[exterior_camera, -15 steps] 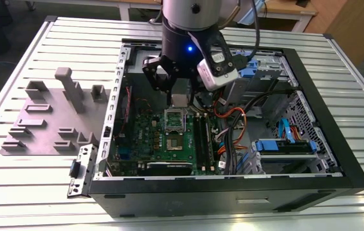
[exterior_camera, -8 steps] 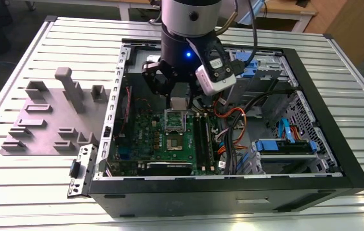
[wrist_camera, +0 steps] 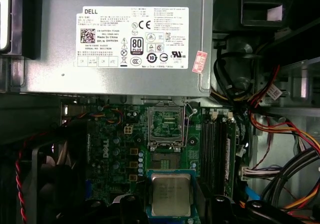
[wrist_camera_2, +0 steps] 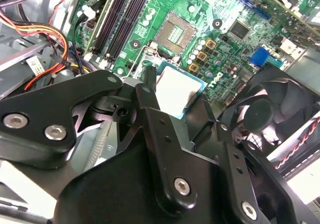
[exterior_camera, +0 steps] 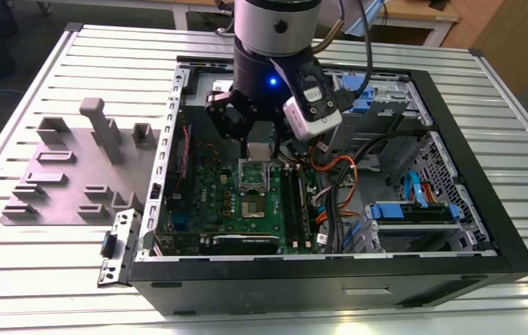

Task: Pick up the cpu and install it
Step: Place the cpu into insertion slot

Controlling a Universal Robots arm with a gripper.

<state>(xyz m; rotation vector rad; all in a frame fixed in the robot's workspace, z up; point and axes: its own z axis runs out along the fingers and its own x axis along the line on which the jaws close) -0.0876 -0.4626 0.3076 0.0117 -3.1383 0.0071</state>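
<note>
The black computer case point(exterior_camera: 339, 279) lies on its side with the open side up. Inside it sits a green circuit board point(exterior_camera: 217, 192). A square socket point(wrist_camera_2: 175, 31) shows on the board in the second wrist view. Just beside the socket in the first wrist view is a silver metal frame point(wrist_camera: 166, 124) with green board showing through its middle. A grey power supply point(wrist_camera: 125, 39) fills the end of the case beyond the frame. Dark memory sticks point(wrist_camera: 217, 149) run along one side of the board, and a black fan point(wrist_camera_2: 265, 114) sits at the other side. Orange, red and black cables point(exterior_camera: 339, 188) loop through the rest of the case, next to blue drive brackets point(exterior_camera: 411, 211).

The arm point(exterior_camera: 274, 42) reaches down into the case. Its jaws are clenched on the cpu point(wrist_camera: 171, 194), gripping its pale metal top from two opposite sides. The cpu point(wrist_camera_2: 177, 91) hangs above the board and does not touch it. In the exterior view the cpu point(exterior_camera: 259, 149) hangs by the far end of the frame.

The case rests on a ribbed metal counter point(exterior_camera: 77, 293). At the exterior view's left, a grey tray point(exterior_camera: 59, 188) with upright blocks lies beside the case. Behind the counter stands a wooden desk point(exterior_camera: 413, 14) on a dark floor.
</note>
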